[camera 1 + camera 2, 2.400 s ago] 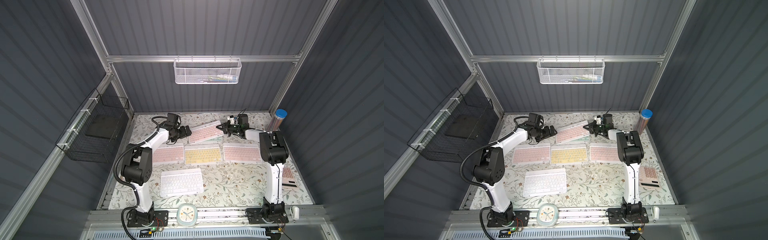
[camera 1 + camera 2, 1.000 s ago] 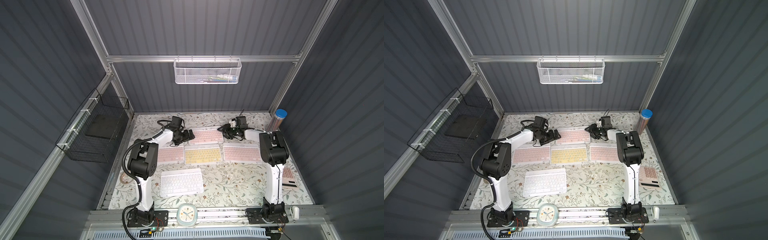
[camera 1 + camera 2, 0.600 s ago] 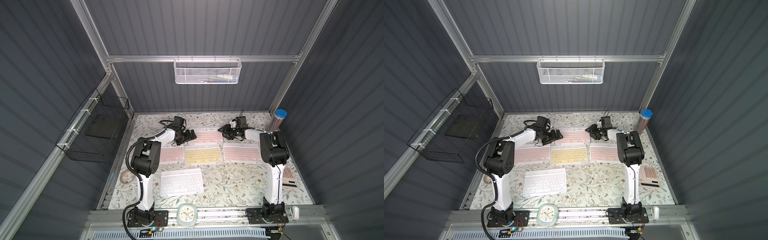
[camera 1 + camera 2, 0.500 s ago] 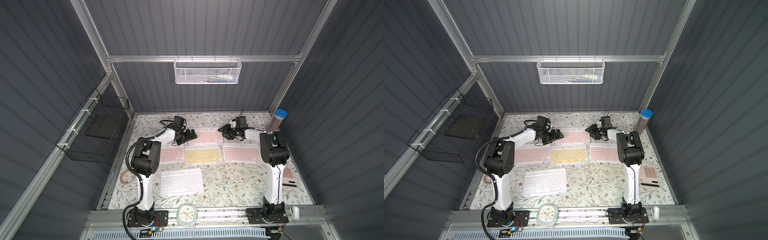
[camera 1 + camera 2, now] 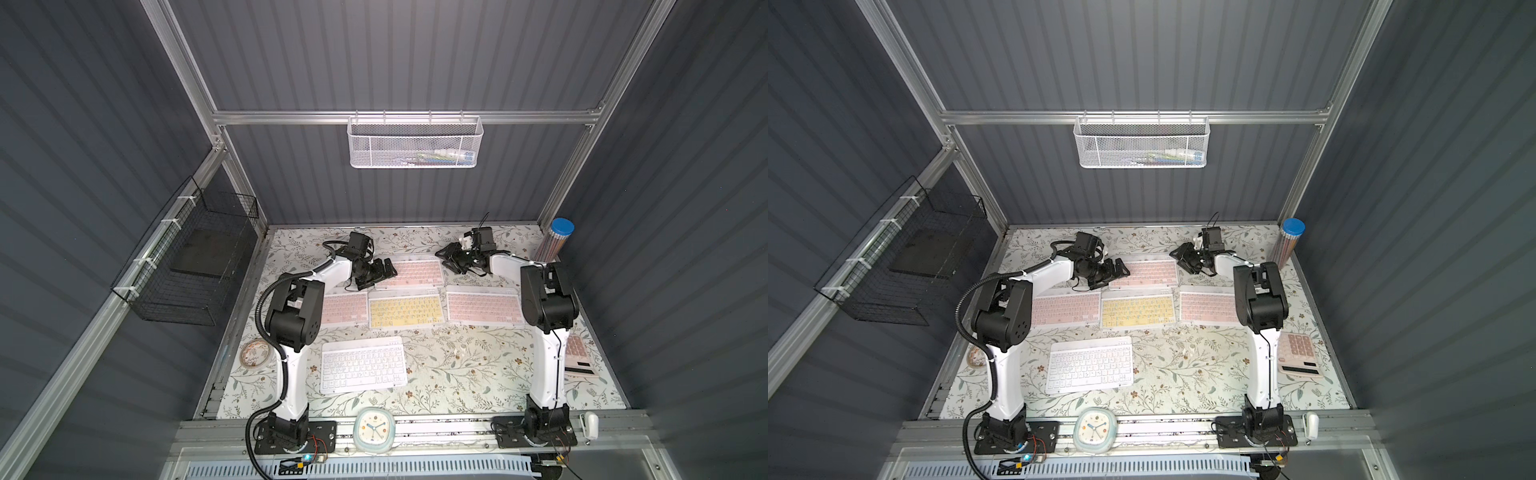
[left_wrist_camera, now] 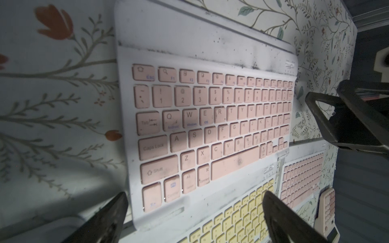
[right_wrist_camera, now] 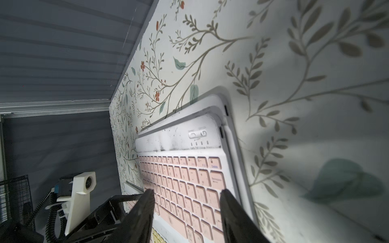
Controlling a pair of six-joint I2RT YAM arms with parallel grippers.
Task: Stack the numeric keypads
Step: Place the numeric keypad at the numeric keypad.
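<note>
Stack location: the top pink keypad [image 5: 411,272] lies flat at the back centre of the floral mat [image 5: 457,374], on a lower keypad [image 7: 210,101]. The lower one's white frame juts out along the back and right edges; its key colour is hidden.

Edges: the stack's front long edge runs just beside the back edge of the yellow keypad [image 5: 405,307]. That one sits between the left pink keypad [image 5: 347,307] and the right pink keypad [image 5: 482,305], the three edge to edge in a row. The white keypad [image 5: 361,365] lies alone, nearer the front.

Open room: there is a bare strip of mat behind the stack up to the back wall. A wide bare patch lies front right, between the white keypad and the right arm's upright link.

Left arm: the forearm reaches low toward the back. The left gripper [image 5: 384,274] is at the stack's left end, jaws spread wide, nothing between them.

Right arm: the elbow is raised and the forearm extends backward. The right gripper [image 5: 449,262] points at the stack's right end, jaws parted about halfway, clasping nothing.

Periphery: a calculator [image 5: 579,359] lies at the right edge of the mat, and a pencil tube [image 5: 555,243] stands in the back right corner.
</note>
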